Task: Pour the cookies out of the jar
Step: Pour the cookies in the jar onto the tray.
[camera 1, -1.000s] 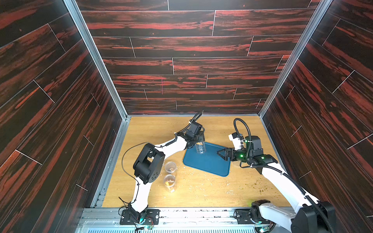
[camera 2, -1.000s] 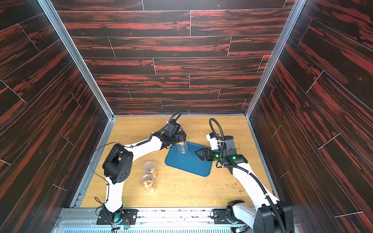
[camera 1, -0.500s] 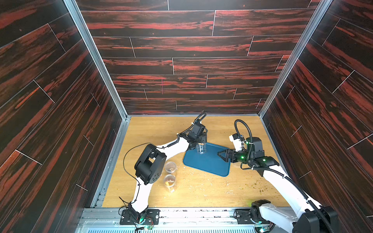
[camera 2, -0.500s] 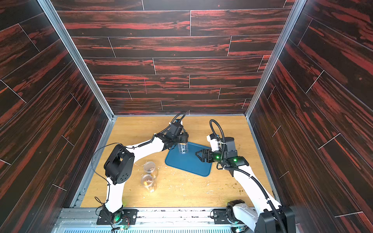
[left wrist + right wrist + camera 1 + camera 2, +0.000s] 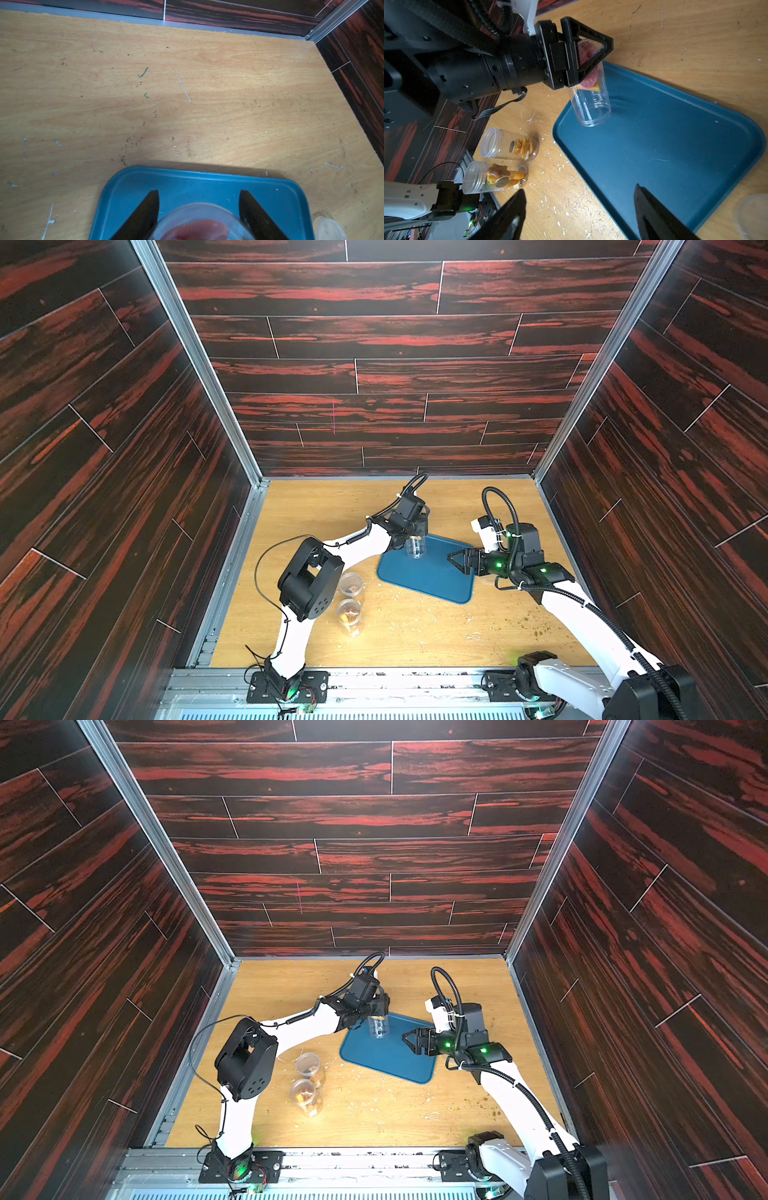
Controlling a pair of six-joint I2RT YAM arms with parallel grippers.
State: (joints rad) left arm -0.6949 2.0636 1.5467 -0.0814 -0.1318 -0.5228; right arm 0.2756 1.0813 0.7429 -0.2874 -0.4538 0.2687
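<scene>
Where the fingers (image 5: 145, 214) of the left gripper (image 5: 199, 197) close, they clamp the closed end of the clear plastic jar (image 5: 593, 104).
- Position: jar tilted mouth-down over the blue tray (image 5: 675, 145).
- Contents: cookies (image 5: 589, 79), a pink disc and a yellow square, lodged at the gripped end.
- Handling (judged): jar light, stiff, slick-walled; hold it near the base. Cookies brittle.
- Right gripper (image 5: 579, 190): jaws wide apart, empty, at the tray's edge.
- Also present: two further jars (image 5: 351, 585) holding cookies on the table (image 5: 332, 506).

left gripper (image 5: 415, 536) | grips jar (image 5: 415, 548) (clear plastic) | over blue tray (image 5: 432, 585)
</scene>
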